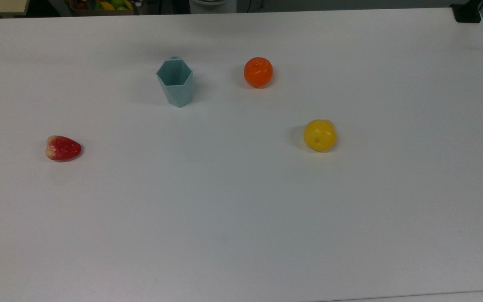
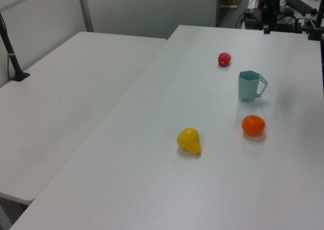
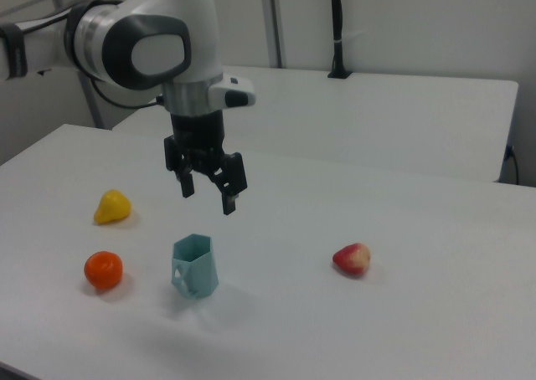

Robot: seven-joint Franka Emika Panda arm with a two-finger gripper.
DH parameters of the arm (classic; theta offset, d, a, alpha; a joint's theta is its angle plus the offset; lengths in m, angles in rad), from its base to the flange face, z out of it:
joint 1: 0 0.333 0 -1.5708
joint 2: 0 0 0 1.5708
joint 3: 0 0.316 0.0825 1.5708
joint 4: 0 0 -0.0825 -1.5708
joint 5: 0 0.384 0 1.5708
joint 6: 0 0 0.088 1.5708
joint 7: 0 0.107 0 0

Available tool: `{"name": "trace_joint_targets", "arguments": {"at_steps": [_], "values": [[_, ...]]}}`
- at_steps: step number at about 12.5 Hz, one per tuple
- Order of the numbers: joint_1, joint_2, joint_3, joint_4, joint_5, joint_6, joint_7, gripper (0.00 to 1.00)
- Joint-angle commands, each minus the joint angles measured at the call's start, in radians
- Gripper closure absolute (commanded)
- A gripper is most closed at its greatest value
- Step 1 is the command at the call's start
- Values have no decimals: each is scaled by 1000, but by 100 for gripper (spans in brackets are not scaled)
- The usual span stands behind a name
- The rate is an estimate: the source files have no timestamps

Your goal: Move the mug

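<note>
The pale teal faceted mug stands upright on the white table, toward the far side in the top view. In the left view the mug has its handle turned to the left view's right. My gripper hangs open in the air above the mug in the right view, well apart from it, with nothing between its fingers.
An orange fruit lies to the top view's right of the mug. A yellow fruit sits further right and nearer. A red fruit lies at the top view's left. A second table adjoins on the left view's left.
</note>
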Motion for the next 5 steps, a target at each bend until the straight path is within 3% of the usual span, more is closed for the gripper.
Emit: {"name": "trace_joint_targets", "arguments": {"at_steps": [1, 5], "values": [[-4, 5, 2, 47, -15, -15, 137, 0], [1, 10, 4, 48, -21, -15, 139, 0]]}}
